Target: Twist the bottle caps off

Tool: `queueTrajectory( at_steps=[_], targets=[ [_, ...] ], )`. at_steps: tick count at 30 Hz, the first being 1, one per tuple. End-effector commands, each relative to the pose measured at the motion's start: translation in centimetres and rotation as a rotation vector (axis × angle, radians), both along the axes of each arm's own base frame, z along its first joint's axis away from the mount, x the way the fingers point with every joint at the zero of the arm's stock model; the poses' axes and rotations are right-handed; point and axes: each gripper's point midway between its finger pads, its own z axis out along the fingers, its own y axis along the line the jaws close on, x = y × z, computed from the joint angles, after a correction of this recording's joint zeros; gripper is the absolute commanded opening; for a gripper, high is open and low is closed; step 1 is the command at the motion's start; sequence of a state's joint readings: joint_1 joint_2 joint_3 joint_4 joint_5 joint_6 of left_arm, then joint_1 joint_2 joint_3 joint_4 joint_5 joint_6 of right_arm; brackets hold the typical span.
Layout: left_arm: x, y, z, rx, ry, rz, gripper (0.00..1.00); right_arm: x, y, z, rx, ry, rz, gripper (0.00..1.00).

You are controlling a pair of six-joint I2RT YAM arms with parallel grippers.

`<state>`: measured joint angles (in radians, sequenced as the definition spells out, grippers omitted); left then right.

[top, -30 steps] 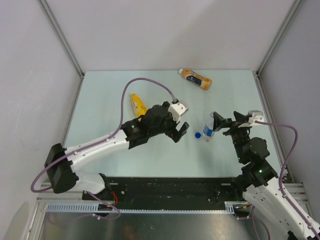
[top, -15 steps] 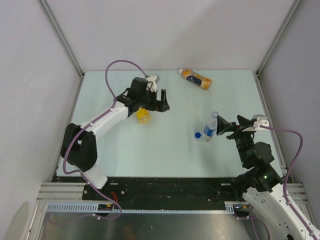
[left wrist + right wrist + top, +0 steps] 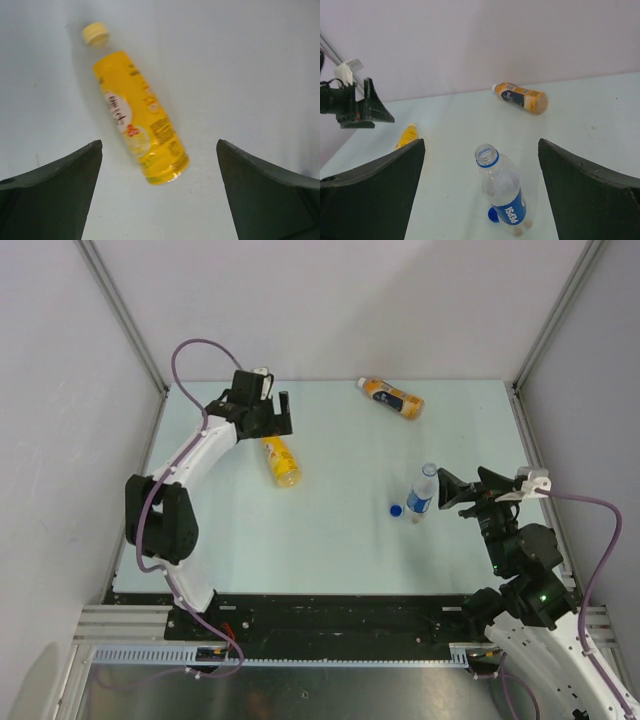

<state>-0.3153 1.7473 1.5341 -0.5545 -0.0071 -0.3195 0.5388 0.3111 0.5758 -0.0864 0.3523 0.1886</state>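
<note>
The bottle caps number three: a blue cap [image 3: 396, 509] [image 3: 493, 214] lies loose on the pale table [image 3: 330, 550], touching or just beside the foot of the clear bottle [image 3: 420, 495] [image 3: 502, 192], on its left side in the top view; a yellow cap [image 3: 95, 33] and a white cap [image 3: 362, 383] [image 3: 494, 88] sit on their own bottles. The clear bottle stands upright, its neck open with a blue ring around it, and the blue label reads "PEPSI" in white letters. There are three bottles in all. The yellow bottle [image 3: 281, 460] [image 3: 138, 119] lies on its side well to the left of the Pepsi bottle; its label has a white patch with red marks, too blurred to read. The orange bottle [image 3: 392, 397] [image 3: 520, 97] lies on its side beyond the Pepsi bottle, towards the back wall, and the writing on its dark blue label is too small to make out. The left gripper [image 3: 279, 405] [image 3: 158, 150] is farther left than the Pepsi bottle, by the far end of the yellow bottle, its jaws spread wide and holding nothing; in its wrist view the yellow bottle shows between them, untouched. The right gripper [image 3: 465, 485] [image 3: 481, 142] is just to the right of the Pepsi bottle, jaws wide apart, holding nothing and clear of the bottle
</note>
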Motion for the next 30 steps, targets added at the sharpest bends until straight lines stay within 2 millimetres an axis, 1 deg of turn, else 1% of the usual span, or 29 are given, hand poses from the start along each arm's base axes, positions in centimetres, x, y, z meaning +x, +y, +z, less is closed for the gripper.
queueTrajectory(
  at_steps=[1,10,17,21,23,26,30],
  targets=[
    [0.0,2.1,-2.4,0.041,0.093,0.096,0.99,-0.7,0.1,2.3,0.037,-0.036,0.029,0.99],
    [-0.8,1.5,-8.6,0.03,0.27,0.1,0.99,-0.9,0.6,2.5,0.054,-0.039,0.059,0.99],
    [-1.7,-0.4,-12.5,-0.015,0.386,0.026,0.99,-1.0,1.7,3.1,0.064,-0.049,0.115,0.99],
    [-2.4,-1.6,-14.9,0.025,0.432,-0.025,0.97,-0.9,2.3,3.5,0.065,-0.041,0.144,0.99],
    [-2.9,-2.1,-15.7,0.049,0.449,-0.048,0.93,-0.9,2.5,3.7,0.064,-0.041,0.153,0.99],
    [-3.3,-2.5,-16.0,0.076,0.455,-0.078,0.81,-1.0,2.5,4.1,0.068,-0.044,0.158,0.99],
    [-3.4,-2.7,-15.0,0.106,0.427,-0.108,0.63,-1.2,2.5,4.4,0.076,-0.052,0.16,0.99]
  ],
)
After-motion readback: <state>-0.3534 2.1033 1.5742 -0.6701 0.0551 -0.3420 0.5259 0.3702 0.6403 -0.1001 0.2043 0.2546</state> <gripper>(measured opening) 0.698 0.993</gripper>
